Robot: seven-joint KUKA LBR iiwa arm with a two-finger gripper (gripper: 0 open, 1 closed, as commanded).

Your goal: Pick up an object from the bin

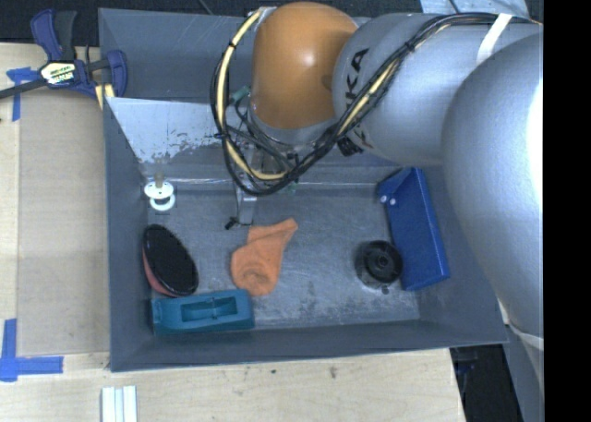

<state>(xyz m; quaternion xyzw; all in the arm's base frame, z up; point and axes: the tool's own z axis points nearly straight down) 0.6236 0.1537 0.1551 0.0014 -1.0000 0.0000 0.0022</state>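
Tool (245,211) is hanging low over the middle of the grey bin (323,217), right under the orange cover (295,65) on the wrist, w/ yellow and black cables (226,88) looping round it. The arm (443,88) is reaching in from the right and blocking the top right corner of the bin. Can't tell if the tool is open or closed from this angle, tbh.

Nearest thing to it is the orange cloth (261,259) — it's lying crumpled on the bin floor about mid-bin, just below and a bit right of the tool, w/ one thin end pointing up and right. Can't tell if the two are touching, but they're sitting v close.

Other stuff is lying spread out, not heaped:
- black oval thing (171,261) w/ a reddish edge is sitting left of the cloth
- teal block (201,311) is lying along the front wall, just below the oval and the cloth
- small white ring (160,193) is sitting near the back left
- black round knob (379,261) is sitting on the right side — just beside a flat blue box (420,226) that's leaning by the right wall
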